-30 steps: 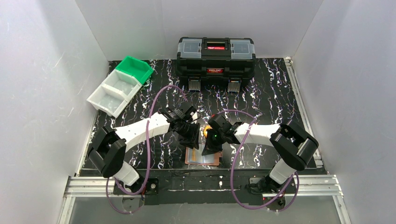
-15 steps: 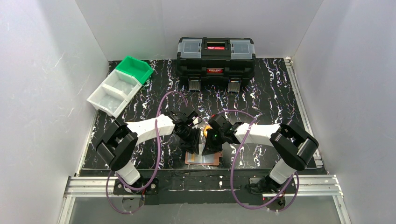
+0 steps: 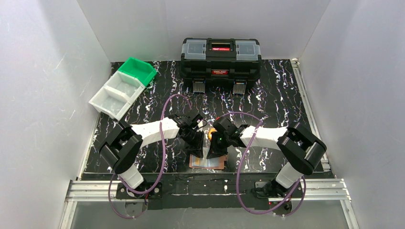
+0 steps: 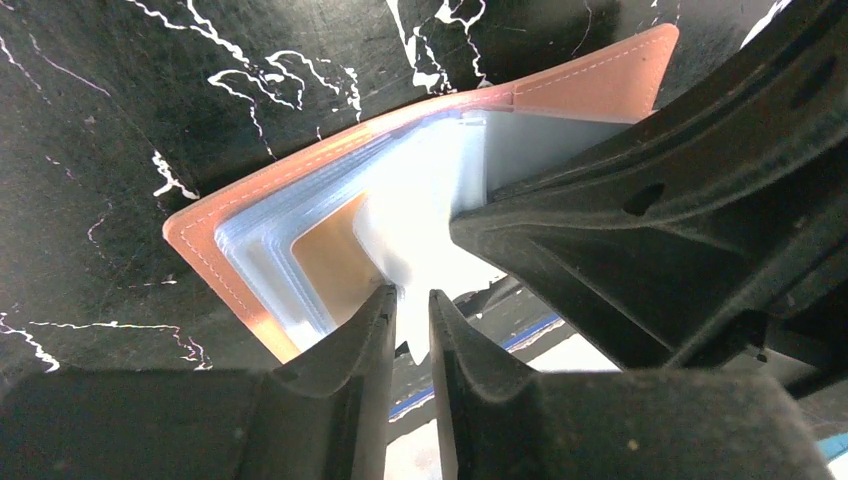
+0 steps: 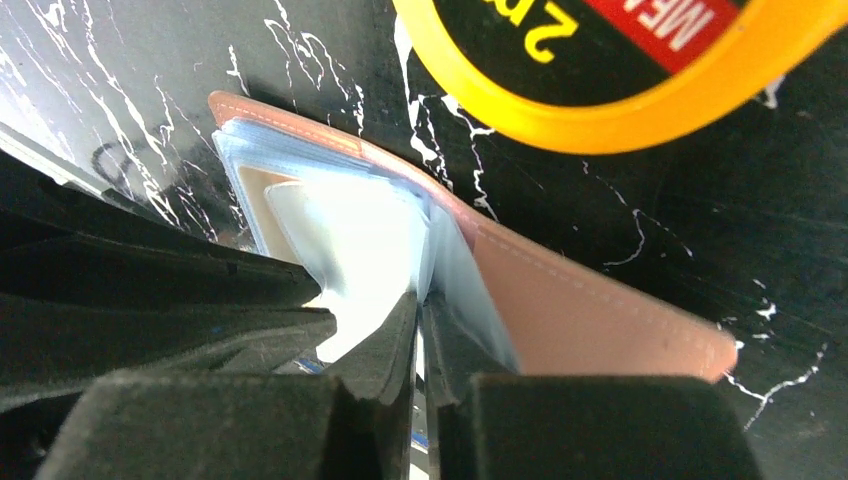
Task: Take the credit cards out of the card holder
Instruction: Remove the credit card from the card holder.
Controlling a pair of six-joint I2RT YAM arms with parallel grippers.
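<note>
Card holder: the card holder (image 3: 213,164) lies spread open on the tabletop (image 3: 277,100) near the front edge, between the two grippers, its tan leather cover underneath and pale bluish sleeves fanned upward.
Contents: credit cards (image 4: 325,262) sit in the sleeves. A gold-tan card shows through the left stack, and a whitish card (image 5: 350,235) stands up at the fold.
Left gripper: the left gripper (image 4: 410,298) is low over the near corner, its fingers a narrow gap apart. The corner of the whitish sheet lies in that gap and is not visibly pinched.
Right gripper: the right gripper (image 5: 418,300) has its fingers pressed together on a pale sleeve leaf at the fold.
Toolbox: the black toolbox (image 3: 220,59) stands latched at the back, with two clear-lidded compartments in its top. What they hold is too small to tell.
Bins: a green bin (image 3: 137,70) and a white bin (image 3: 116,94) sit joined at the rear left.
Change: a second ago the left arm reached in from farther left with its gripper higher. Now its elbow is closer in and the gripper is down at the sleeves. The right arm has not shifted.
Writing: the yellow tape measure (image 5: 640,115) lies just behind the holder, and only cut-off yellow and white-on-red characters show. The toolbox's red label is unreadable.
</note>
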